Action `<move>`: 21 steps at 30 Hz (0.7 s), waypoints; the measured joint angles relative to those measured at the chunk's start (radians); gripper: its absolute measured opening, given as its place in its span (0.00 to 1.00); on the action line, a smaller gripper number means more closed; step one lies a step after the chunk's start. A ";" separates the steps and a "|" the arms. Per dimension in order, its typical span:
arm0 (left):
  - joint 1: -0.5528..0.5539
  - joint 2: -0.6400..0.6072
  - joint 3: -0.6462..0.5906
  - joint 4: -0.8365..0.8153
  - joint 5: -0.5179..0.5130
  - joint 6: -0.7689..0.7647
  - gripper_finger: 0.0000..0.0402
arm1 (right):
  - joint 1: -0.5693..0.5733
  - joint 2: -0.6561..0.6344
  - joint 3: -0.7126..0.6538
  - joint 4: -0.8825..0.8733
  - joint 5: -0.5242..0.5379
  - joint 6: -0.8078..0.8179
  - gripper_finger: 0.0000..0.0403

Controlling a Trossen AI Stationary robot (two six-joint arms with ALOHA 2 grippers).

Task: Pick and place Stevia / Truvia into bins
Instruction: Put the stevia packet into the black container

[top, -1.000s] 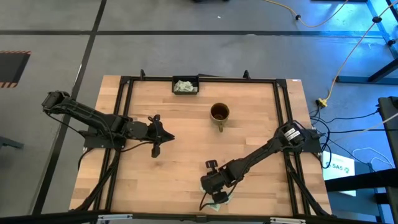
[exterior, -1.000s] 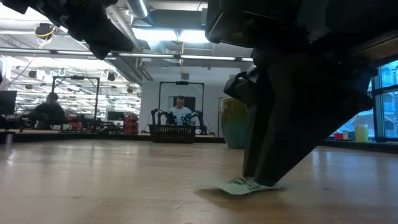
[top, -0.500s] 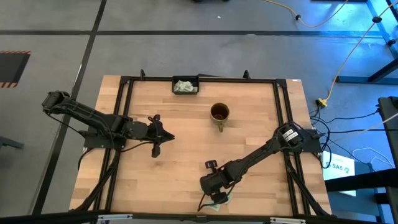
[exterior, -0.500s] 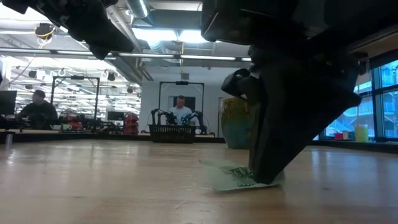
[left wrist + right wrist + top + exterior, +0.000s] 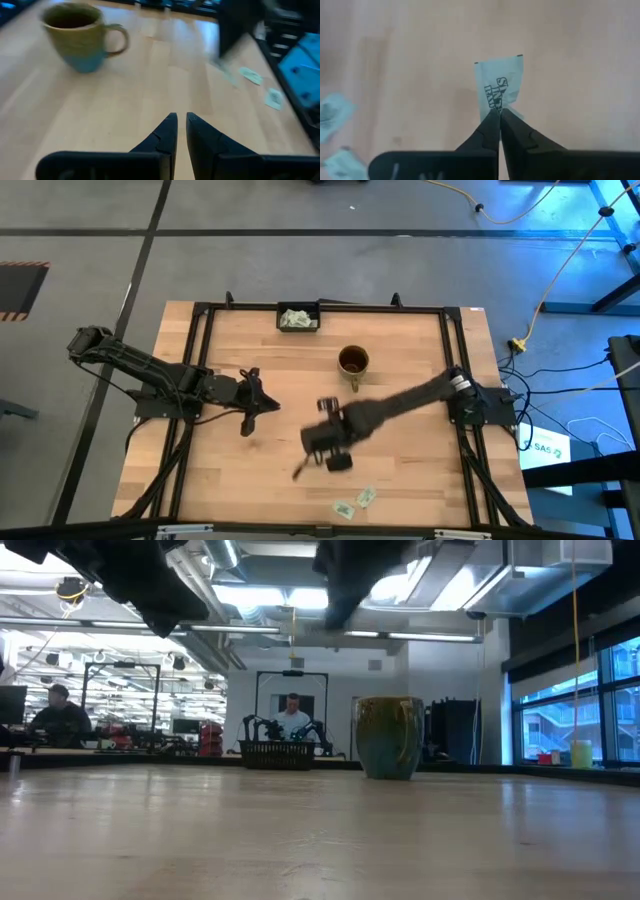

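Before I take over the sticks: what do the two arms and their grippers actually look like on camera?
Both arms are dark, near-black jointed links mounted on black frames at the table's sides. The left gripper and right gripper each end in two slim, tapering black fingers on a broad black bar. Thin dark cables trail from the bases. No markings are legible.
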 joint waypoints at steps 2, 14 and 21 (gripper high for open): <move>0.000 0.000 0.000 0.000 0.044 0.000 0.08 | -0.044 0.000 0.093 -0.104 0.039 -0.010 0.03; 0.000 0.000 -0.001 0.014 0.066 -0.002 0.08 | -0.420 -0.043 0.343 -0.212 0.047 -0.219 0.03; 0.000 0.000 -0.001 0.032 -0.080 0.022 0.08 | -0.634 -0.034 0.307 0.030 -0.047 -0.236 0.03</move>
